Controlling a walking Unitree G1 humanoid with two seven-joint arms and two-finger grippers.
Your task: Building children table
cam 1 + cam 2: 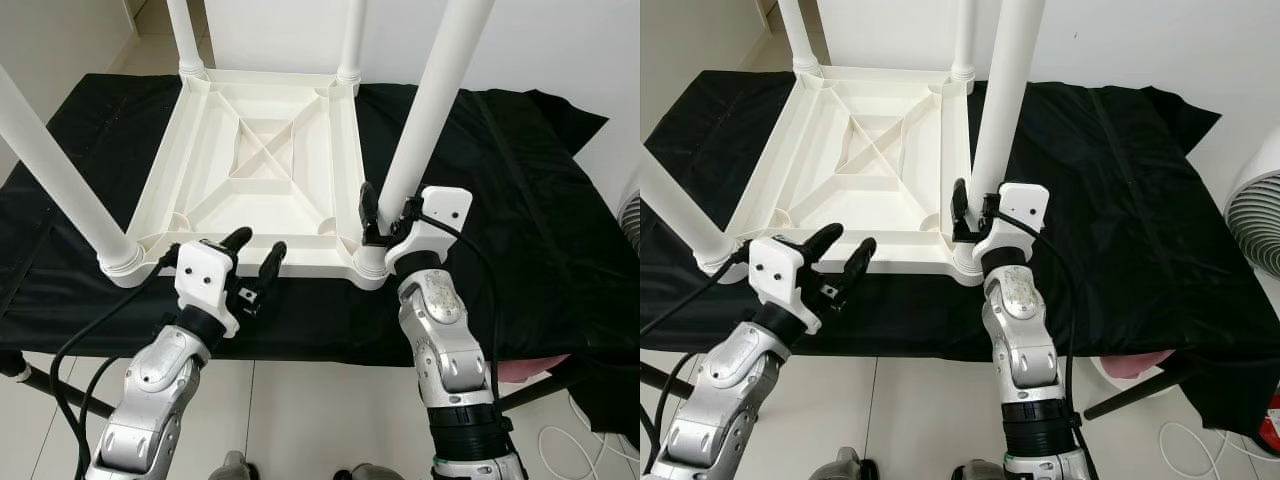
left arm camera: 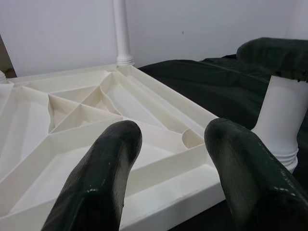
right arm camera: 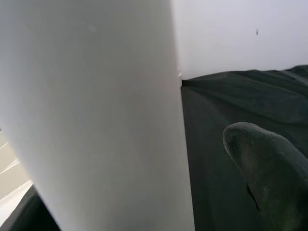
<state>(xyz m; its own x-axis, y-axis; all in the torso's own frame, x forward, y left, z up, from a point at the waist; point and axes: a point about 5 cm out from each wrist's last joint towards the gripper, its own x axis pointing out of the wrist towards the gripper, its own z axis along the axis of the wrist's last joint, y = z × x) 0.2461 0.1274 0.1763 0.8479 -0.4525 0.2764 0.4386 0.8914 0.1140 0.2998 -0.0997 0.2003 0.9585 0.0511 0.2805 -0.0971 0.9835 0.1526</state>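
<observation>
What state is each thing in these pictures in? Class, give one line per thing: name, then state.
Tabletop: upside down, ribbed underside up, on the black cloth.
Four white legs: all standing in the corner sockets.
Near right leg: right gripper around its base.
Left gripper: open, empty, at the tabletop's near edge.
Black cloth: spread, wrinkled.
Fan: partly visible, running or not unclear.

Both head views are bright and evenly lit, with soft, diffuse light and no hard shadows. The white tabletop (image 1: 262, 165) shows gentle grey shading inside its ribs; the black cloth (image 1: 520, 200) swallows detail and reads nearly flat, with faint sheen along its folds. Straight legs splay outward toward the frame edges, a wide-angle effect. In the left wrist view the near black fingers (image 2: 103, 180) are soft-focused with small glints. In the right wrist view the close white leg (image 3: 96, 115) is featureless and blurred.
</observation>
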